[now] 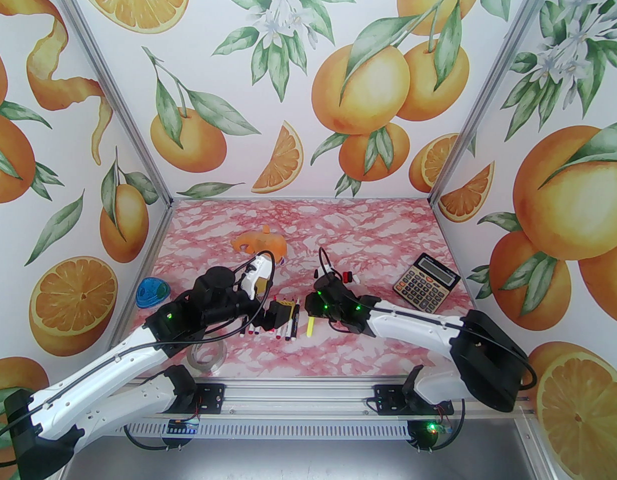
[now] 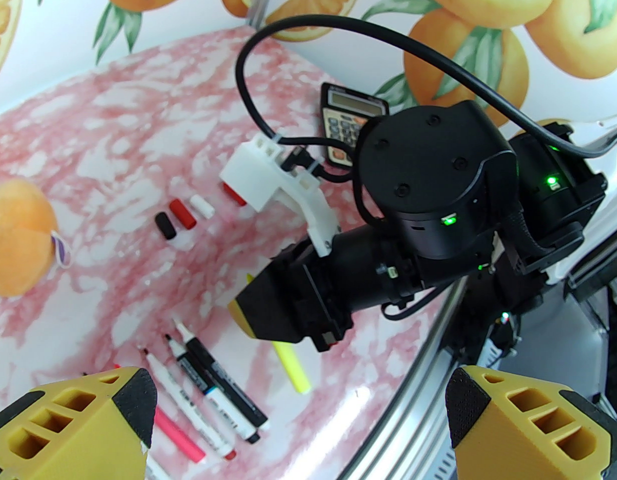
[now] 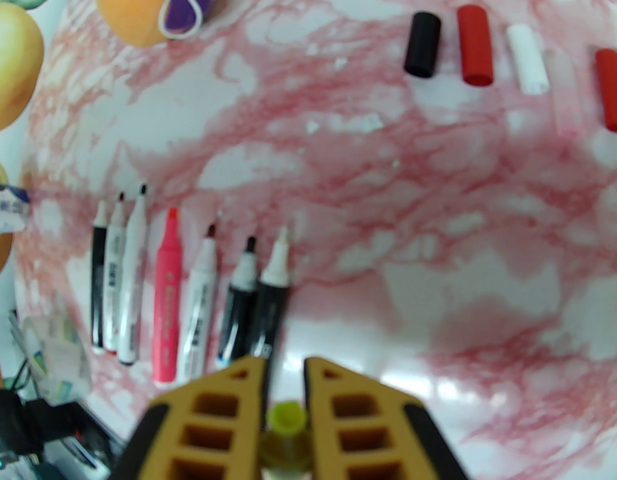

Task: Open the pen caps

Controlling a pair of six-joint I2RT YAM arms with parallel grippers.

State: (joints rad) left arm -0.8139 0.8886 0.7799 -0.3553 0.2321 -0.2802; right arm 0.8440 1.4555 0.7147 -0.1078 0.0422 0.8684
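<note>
Several uncapped pens point(image 3: 203, 288) lie in a row on the pink marble table, also seen in the top view point(image 1: 273, 329). Loose pen caps lie apart from them: black point(image 3: 422, 44), red point(image 3: 475, 45), white point(image 3: 527, 59) and another red point(image 3: 611, 90). My right gripper point(image 3: 287, 388) is shut on a yellow pen point(image 2: 292, 368), whose end shows between the fingers point(image 3: 238, 408). The barrel pokes out below the gripper point(image 1: 311, 326). My left gripper point(image 2: 298, 418) hangs open just left of the right gripper point(image 1: 308, 307), with nothing between its yellow fingers point(image 2: 133, 408).
A calculator point(image 1: 427, 282) lies at the right. An orange plush fruit point(image 1: 261, 244) sits behind the arms, a blue object point(image 1: 152, 292) at the left edge, and a clear tape roll point(image 1: 206, 355) near the front edge. Walls close in three sides.
</note>
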